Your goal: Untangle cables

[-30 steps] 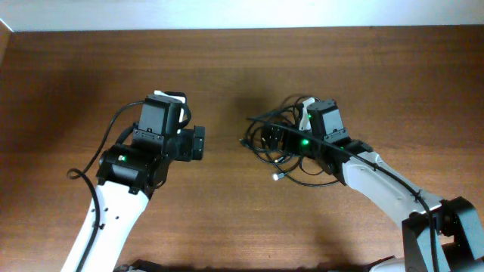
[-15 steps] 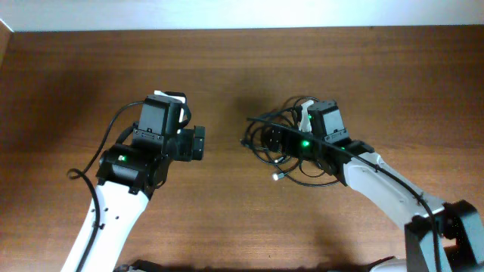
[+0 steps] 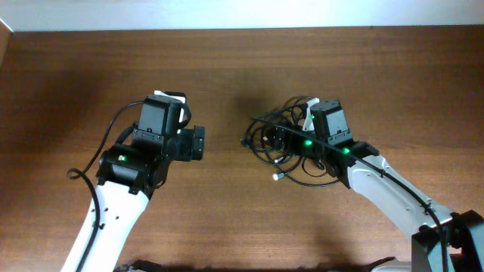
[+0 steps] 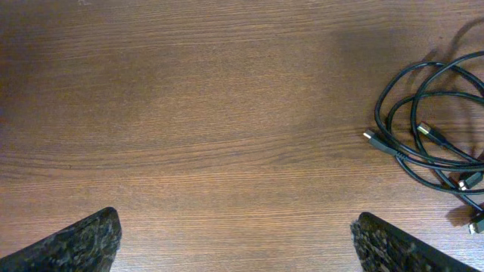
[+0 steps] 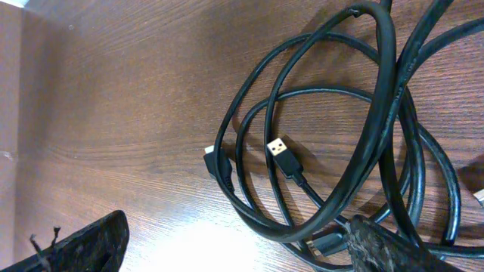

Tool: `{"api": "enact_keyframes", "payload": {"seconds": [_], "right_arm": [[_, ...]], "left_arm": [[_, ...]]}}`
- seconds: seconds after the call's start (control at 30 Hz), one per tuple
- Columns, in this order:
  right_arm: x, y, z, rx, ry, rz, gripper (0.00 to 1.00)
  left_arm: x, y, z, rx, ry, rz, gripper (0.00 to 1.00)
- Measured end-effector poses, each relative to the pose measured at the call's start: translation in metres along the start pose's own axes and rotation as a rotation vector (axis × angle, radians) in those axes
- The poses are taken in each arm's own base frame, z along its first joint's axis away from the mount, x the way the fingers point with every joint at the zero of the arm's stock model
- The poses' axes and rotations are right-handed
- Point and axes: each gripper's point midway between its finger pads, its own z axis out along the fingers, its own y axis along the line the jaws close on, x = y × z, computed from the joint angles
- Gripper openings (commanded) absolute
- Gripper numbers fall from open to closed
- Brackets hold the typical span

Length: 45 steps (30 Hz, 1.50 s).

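Observation:
The cables (image 3: 259, 145) are a tangle of thin black loops right of the table's middle, with a silver plug end (image 3: 277, 177) sticking out at the front. My right gripper (image 3: 274, 140) is open, low over the bundle. In the right wrist view the loops (image 5: 325, 113) lie between and past its open fingers (image 5: 234, 238), a gold-tipped plug (image 5: 281, 153) among them, and one loop touches the right finger. My left gripper (image 3: 199, 143) is open and empty, left of the bundle and apart from it. The left wrist view shows its fingers (image 4: 234, 230) wide apart and the cables (image 4: 423, 143) at far right.
Bare brown wooden table (image 3: 227, 68) lies all around the bundle. A pale wall edge (image 3: 242, 11) runs along the far side. Thick black arm wires (image 3: 98, 162) hang beside my left arm.
My right arm has shifted slightly to the right over the bundle. The cables and my left arm look unchanged.

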Motion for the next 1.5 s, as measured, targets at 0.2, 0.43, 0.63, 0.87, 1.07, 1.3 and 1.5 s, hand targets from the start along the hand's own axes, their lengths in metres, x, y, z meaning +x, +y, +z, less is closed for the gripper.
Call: {"api": "enact_keyframes", "payload": {"seconds": [0.2, 0.43, 0.63, 0.87, 1.07, 1.3, 1.5], "right_arm": [[-0.003, 0.002, 0.000, -0.010, -0.013, -0.006, 0.91], [-0.006, 0.002, 0.005, -0.017, -0.022, -0.010, 0.92], [-0.001, -0.006, 0.016, 0.000, 0.001, 0.000, 0.92], [-0.011, 0.011, 0.015, -0.076, -0.032, -0.006, 0.92], [-0.010, 0.020, 0.018, -0.078, -0.053, -0.030, 0.90], [-0.021, 0.018, 0.021, -0.019, -0.136, -0.048, 0.83], [-0.011, 0.006, 0.049, 0.030, -0.131, -0.053, 0.36]], "left_arm": [[0.000, 0.000, 0.000, 0.000, 0.000, 0.000, 0.99], [0.000, 0.000, 0.000, 0.000, 0.000, 0.000, 0.99], [0.000, 0.000, 0.000, 0.000, 0.000, 0.000, 0.99], [0.000, 0.000, 0.000, 0.000, 0.000, 0.000, 0.99], [0.000, 0.000, 0.000, 0.000, 0.000, 0.000, 0.99], [0.000, 0.000, 0.000, 0.000, 0.000, 0.000, 0.99], [0.000, 0.000, 0.000, 0.000, 0.000, 0.000, 0.99]]}}
